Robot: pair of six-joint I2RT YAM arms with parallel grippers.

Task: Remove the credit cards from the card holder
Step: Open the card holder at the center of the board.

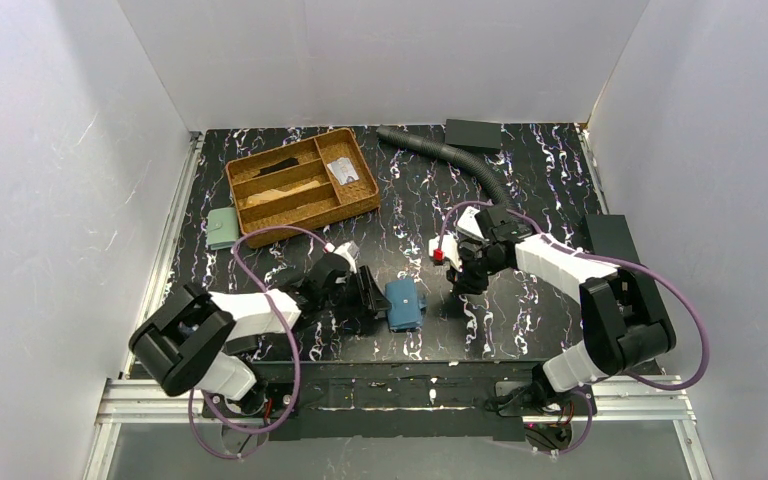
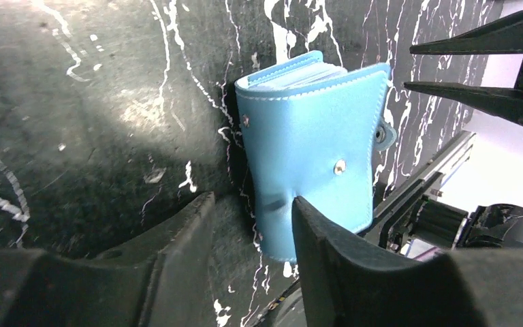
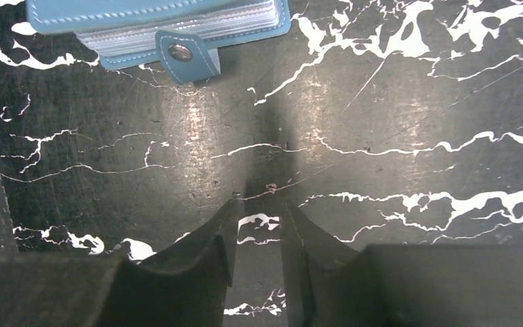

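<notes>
The teal card holder (image 1: 403, 304) lies folded on the black marbled table between my two grippers. In the left wrist view the card holder (image 2: 313, 143) has pale edges of the credit cards (image 2: 298, 73) showing at its far end. My left gripper (image 2: 252, 201) is open, its right finger (image 2: 327, 238) against the holder's near edge and the left finger apart from it. My right gripper (image 3: 257, 201) stands open by a narrow gap with nothing between its fingers. It is a little short of the holder's snap tab (image 3: 180, 53).
A wooden divided tray (image 1: 302, 185) sits at the back left, with a pale green pouch (image 1: 222, 227) beside it. A black ribbed hose (image 1: 450, 155) and a black box (image 1: 473, 133) lie at the back. Another black box (image 1: 612, 237) is at the right. White walls enclose three sides.
</notes>
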